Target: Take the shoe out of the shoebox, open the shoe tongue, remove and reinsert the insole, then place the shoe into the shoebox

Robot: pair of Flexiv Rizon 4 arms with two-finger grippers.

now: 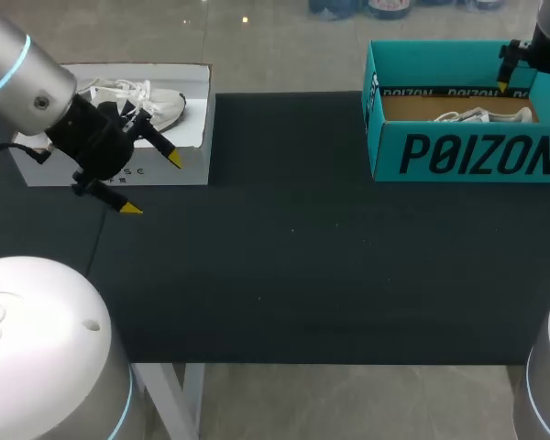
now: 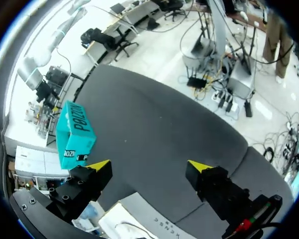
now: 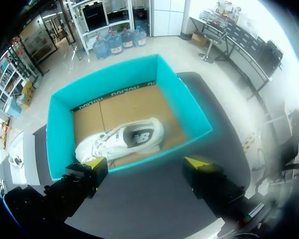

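Head view: left gripper [image 1: 153, 183], wide open and empty, hangs by the white cardboard shoebox [image 1: 179, 165] at far left, still moving. Left wrist view: nothing lies between its fingers. Right wrist view: right gripper [image 3: 145, 162], open and empty, hovers over the white sneaker [image 3: 122, 139] in the teal cardboard shoebox [image 3: 184, 107], seemingly lined up to lift it.

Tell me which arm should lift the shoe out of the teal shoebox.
Right. The right gripper hangs open over the teal shoebox, shoe ahead of its fingers; the left gripper is across the table by the white box.
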